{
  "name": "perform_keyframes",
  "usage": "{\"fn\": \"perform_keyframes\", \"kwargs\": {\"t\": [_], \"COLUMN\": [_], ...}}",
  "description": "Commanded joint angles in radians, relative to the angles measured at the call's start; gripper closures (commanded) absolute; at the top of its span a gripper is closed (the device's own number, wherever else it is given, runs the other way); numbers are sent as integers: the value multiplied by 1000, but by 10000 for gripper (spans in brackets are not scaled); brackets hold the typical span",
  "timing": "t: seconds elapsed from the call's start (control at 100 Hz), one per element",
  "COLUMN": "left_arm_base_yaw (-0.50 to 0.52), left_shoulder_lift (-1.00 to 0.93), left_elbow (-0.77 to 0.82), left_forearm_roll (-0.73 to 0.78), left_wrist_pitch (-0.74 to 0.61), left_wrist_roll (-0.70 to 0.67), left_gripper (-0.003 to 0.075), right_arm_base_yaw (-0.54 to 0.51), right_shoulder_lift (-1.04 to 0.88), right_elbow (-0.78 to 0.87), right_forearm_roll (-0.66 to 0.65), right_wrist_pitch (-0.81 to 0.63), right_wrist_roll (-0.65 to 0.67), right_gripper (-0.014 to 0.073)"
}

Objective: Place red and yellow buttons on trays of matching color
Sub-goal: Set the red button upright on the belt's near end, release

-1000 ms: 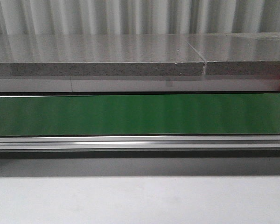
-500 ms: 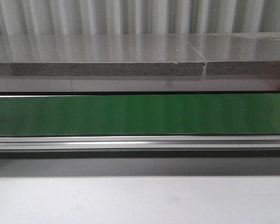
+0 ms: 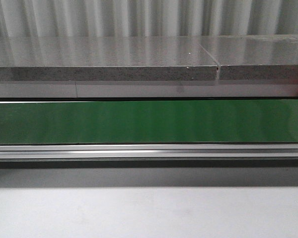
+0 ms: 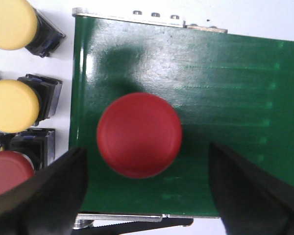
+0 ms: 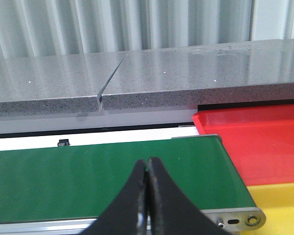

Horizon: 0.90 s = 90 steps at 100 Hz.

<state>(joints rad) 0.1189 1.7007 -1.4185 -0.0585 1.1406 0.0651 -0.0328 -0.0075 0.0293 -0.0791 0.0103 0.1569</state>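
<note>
While spread wide — left gripper (image 4: 147, 188) astride red button (image 4: 139, 135), untouched.

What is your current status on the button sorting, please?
Left gripper open, straddling red button on green belt. Right gripper shut, empty. Nothing in the way.

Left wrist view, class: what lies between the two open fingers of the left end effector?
A red button sits there on the green belt, untouched by either finger.
</note>
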Motion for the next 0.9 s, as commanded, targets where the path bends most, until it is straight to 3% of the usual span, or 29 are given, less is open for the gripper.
{"fn": "perform_keyframes", "kwargs": {"t": [0.0,0.35,0.69,0.89], "left_arm_base_yaw": [-8,4,170,213], "left_shoulder_lift": [-39,-110,-99,-34], "left_elbow": [-32,-34,-34,-34], "left_forearm_roll": [-23,-121,-98,-98], "left_wrist_pitch": [-32,-157,-43,-15], "left_wrist_roll": [1,-46,-109,-117], "left_gripper": [168,168,173,176], "right_arm_base_yaw": [-4,-4,-4,-4], "right_shoulder_lift": [-12,-12,-12,-12], "right_elbow": [-17,-17,-17,-17], "right_forearm_roll": [-2,-2,-2,-2], "right_wrist_pitch": [-78,-78,-78,-78], "right_wrist_roll": [-3,-3,-3,-3], "right_gripper": [662,662,662,662]}}
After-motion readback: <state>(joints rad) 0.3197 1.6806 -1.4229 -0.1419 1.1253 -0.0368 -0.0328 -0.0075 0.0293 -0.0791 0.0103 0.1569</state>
